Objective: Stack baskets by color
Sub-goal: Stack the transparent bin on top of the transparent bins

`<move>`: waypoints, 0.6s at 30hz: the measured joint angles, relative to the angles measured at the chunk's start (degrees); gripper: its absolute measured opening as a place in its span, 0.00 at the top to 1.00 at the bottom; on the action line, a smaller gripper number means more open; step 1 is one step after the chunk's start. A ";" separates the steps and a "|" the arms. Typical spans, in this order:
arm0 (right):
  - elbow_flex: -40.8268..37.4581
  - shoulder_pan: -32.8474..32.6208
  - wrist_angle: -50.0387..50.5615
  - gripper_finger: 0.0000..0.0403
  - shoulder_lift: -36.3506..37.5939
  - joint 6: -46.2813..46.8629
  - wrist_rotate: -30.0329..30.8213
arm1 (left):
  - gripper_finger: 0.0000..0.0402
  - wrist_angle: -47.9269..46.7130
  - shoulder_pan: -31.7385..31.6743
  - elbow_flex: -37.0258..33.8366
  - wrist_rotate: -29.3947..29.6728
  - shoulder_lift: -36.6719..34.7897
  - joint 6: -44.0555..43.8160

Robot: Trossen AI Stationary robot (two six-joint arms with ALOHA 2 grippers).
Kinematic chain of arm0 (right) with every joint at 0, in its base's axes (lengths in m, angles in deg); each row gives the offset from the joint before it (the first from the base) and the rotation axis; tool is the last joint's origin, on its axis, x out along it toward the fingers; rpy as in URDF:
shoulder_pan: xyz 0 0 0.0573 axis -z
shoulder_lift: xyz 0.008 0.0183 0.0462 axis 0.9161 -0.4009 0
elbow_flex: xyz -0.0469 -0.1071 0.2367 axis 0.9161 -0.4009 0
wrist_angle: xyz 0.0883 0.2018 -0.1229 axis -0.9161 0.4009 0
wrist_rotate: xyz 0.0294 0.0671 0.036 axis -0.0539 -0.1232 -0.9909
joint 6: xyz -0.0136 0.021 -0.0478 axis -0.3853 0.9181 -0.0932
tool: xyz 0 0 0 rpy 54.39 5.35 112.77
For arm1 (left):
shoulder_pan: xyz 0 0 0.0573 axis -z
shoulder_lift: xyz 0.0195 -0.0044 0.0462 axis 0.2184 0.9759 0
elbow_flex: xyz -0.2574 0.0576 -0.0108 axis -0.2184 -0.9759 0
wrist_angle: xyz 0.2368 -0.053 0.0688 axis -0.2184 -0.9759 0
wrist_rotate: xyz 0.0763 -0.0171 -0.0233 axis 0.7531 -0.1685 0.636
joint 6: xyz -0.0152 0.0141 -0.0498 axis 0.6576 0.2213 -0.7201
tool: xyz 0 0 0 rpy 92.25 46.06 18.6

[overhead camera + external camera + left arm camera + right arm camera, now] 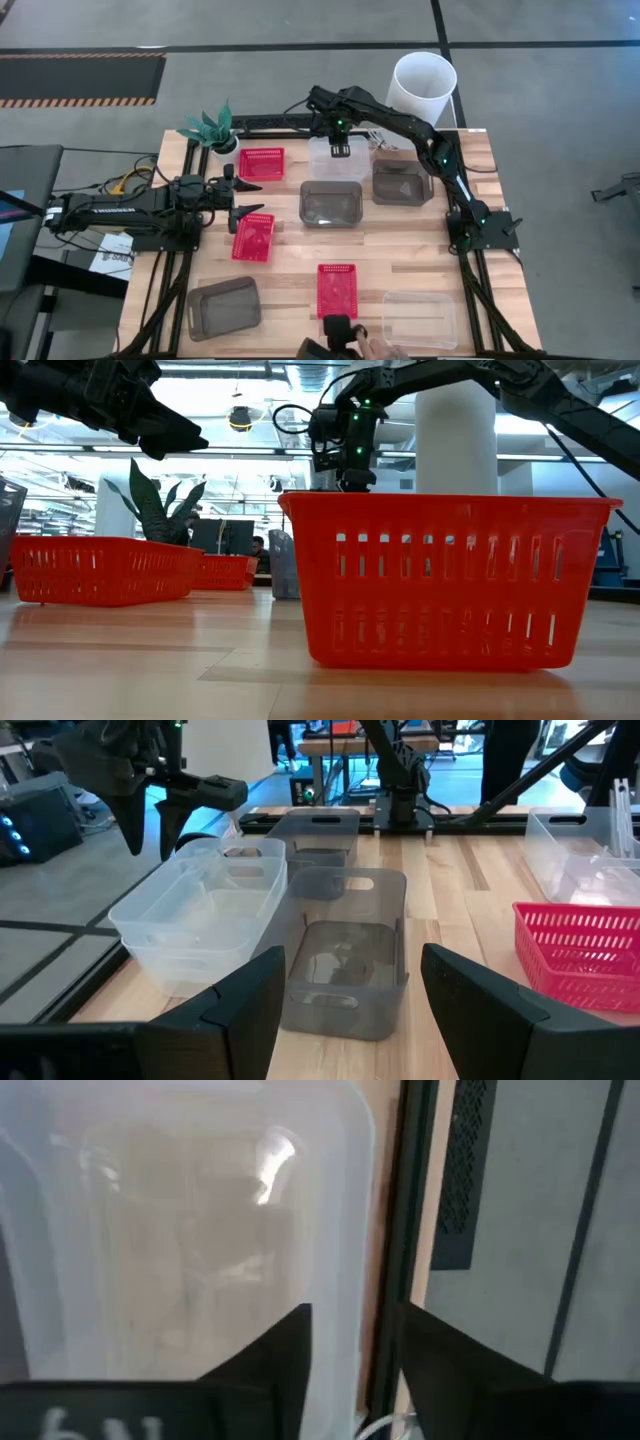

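Two clear baskets [200, 910] sit nested at the table's far edge, the lower one flat on the wood. My right gripper [352, 1312] points steeply down over the stack's far rim [350, 1230], open. One finger stands over the inside, the other outside; no touch shows. A third clear basket [419, 318] lies near right. Grey baskets lie at centre [331, 203], far right [401, 181] and near left [222, 306]. Red baskets lie at far left [261, 162], left [253, 237] and near centre [337, 290]. My left gripper [262, 197] waits open at the left.
A tall white cylinder [425, 88] stands beyond the far right corner. A small potted plant [212, 128] is at the far left corner. A dark device [338, 335] and what looks like a hand [377, 349] sit at the near edge. Bare wood lies between the baskets.
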 joint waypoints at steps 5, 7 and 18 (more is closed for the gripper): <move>-0.09 -1.21 0.21 0.47 5.05 4.05 -0.11 | 0.44 0.36 -0.02 0.00 0.01 -0.02 0.28; -0.09 -1.90 0.62 0.45 7.42 6.33 -0.15 | 0.44 0.63 -0.01 0.00 -0.01 0.01 0.41; -2.34 -11.22 14.86 0.46 20.04 28.70 -21.17 | 0.44 1.16 -0.02 0.00 -2.84 -0.02 0.81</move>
